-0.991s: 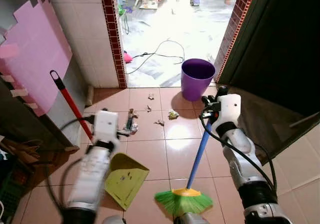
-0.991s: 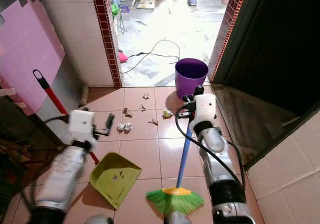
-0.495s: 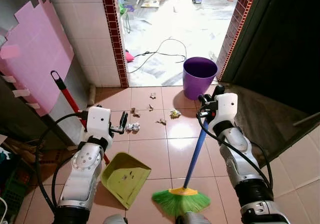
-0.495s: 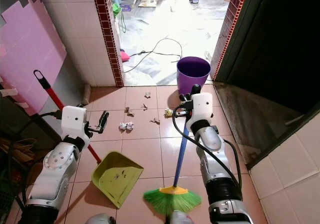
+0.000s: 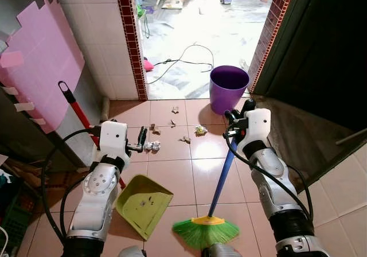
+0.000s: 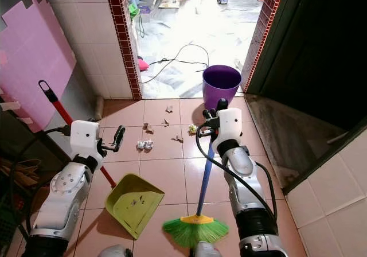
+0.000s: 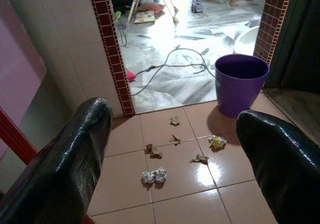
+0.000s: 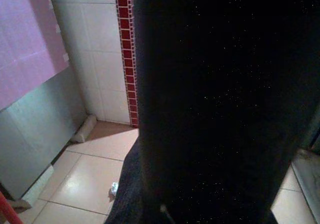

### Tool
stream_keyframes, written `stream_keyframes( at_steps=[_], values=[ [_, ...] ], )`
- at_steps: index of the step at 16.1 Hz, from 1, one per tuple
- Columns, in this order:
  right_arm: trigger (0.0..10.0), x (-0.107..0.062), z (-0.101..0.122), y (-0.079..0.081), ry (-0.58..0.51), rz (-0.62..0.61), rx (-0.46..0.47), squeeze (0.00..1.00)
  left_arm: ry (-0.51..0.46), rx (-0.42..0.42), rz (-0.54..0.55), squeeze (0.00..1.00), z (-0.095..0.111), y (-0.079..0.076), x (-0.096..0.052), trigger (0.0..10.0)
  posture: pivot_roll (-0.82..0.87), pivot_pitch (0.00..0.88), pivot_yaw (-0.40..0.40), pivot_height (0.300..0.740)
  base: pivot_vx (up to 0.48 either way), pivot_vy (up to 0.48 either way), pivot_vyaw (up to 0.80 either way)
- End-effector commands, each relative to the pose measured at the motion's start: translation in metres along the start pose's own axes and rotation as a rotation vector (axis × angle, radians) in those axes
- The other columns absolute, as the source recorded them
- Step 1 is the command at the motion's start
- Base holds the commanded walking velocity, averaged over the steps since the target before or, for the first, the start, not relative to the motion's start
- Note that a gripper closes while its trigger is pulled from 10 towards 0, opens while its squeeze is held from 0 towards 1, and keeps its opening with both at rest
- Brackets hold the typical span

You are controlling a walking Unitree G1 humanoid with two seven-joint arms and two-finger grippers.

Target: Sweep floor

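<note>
A: While the right gripper (image 5: pixel 234 119) keeps its jaws pinched on the blue handle of the broom (image 5: pixel 221 178), the green bristles (image 5: pixel 205 232) sit on the tiled floor (image 5: pixel 172 176) at six o'clock, close to the robot's feet.

B: And the left gripper (image 5: pixel 141 139)?

A: Its jaws are spread and hold nothing; the left wrist view shows littered floor between the two fingers (image 7: pixel 65 159). It hovers at nine o'clock, just beside the dustpan's red handle (image 5: pixel 86 128) that leans by the wall.

B: Where is the rubbish?

A: Crumpled paper scraps (image 5: pixel 151 146) and smaller bits (image 5: pixel 199 131) lie at twelve o'clock, between the robot and the purple bucket (image 5: pixel 227 89). The green dustpan (image 5: pixel 142 203) lies at seven o'clock, near the bristles, with a few crumbs in it.

B: What could go wrong?

A: I'd judge the bristles are well apart from the scraps, so a short stroke would miss them. A hard forward push could scatter them through the doorway onto the cable (image 5: pixel 183 62), or knock the bucket. The left arm could also bump the dustpan's handle and topple it.
</note>
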State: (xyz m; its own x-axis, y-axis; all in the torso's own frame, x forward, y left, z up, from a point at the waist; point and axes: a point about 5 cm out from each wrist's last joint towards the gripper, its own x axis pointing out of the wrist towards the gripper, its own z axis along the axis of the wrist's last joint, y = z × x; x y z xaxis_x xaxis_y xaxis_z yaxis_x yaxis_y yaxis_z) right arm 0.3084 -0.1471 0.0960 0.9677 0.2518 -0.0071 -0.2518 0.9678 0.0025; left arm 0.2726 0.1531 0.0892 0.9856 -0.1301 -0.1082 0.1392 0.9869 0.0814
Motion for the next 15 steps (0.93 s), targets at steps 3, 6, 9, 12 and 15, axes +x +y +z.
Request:
stream_keyframes(
  at_steps=[3,6,9,12,15],
  values=[
    [10.0,0.0030,0.0102,-0.0049,-0.028,-0.008,-0.013,0.00,-0.008,-0.004,-0.012,0.00,0.0046,-0.0035,0.0026,10.0,-0.10,0.000,0.010,0.740,0.000,0.000,0.00],
    [10.0,0.0016,0.0114,-0.0037,-0.032,-0.004,-0.015,0.00,-0.011,-0.010,-0.015,0.00,0.0052,-0.0043,0.0044,10.0,-0.10,0.000,0.010,0.740,0.000,0.000,0.00],
    [10.0,0.0014,0.0113,-0.0023,-0.030,0.004,-0.015,0.00,-0.012,-0.016,-0.015,0.00,0.0058,-0.0069,0.0050,10.0,-0.10,0.000,0.007,0.740,0.000,0.000,0.00],
    [10.0,0.0021,0.0119,-0.0010,-0.029,0.010,-0.018,0.00,-0.008,-0.018,-0.019,0.00,0.0051,-0.0088,0.0039,10.0,-0.10,0.000,0.006,0.740,0.000,0.000,0.00],
    [10.0,0.0012,0.0106,0.0003,-0.023,0.029,-0.031,0.00,-0.008,-0.021,-0.023,0.00,0.0051,-0.0112,0.0045,10.0,-0.10,0.000,0.000,0.740,0.000,0.000,0.00]
  ],
)
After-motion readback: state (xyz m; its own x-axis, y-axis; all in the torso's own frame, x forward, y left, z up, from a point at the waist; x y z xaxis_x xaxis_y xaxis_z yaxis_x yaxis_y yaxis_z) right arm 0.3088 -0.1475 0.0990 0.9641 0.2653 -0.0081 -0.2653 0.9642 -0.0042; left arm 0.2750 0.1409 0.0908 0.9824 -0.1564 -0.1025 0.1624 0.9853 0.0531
